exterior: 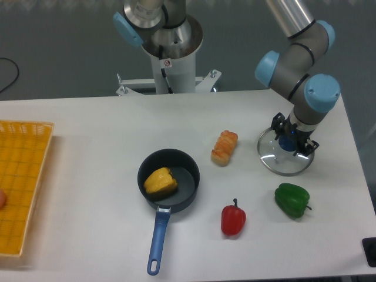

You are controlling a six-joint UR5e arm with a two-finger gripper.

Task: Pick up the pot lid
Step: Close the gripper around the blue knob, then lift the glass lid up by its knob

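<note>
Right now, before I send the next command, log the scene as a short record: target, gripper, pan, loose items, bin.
target: clear pot lid with blue knob, right side of view
gripper: at the knob; firm grip not confirmable
lid lifted: cannot tell from this view
pan: black, blue handle toward the near edge, yellow item inside
loose items: green pepper, red pepper, orange-brown item
bin: yellow, left edge

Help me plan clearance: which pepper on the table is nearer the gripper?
The green pepper, just below the pot lid in the picture; the red pepper lies farther from the gripper.
</note>
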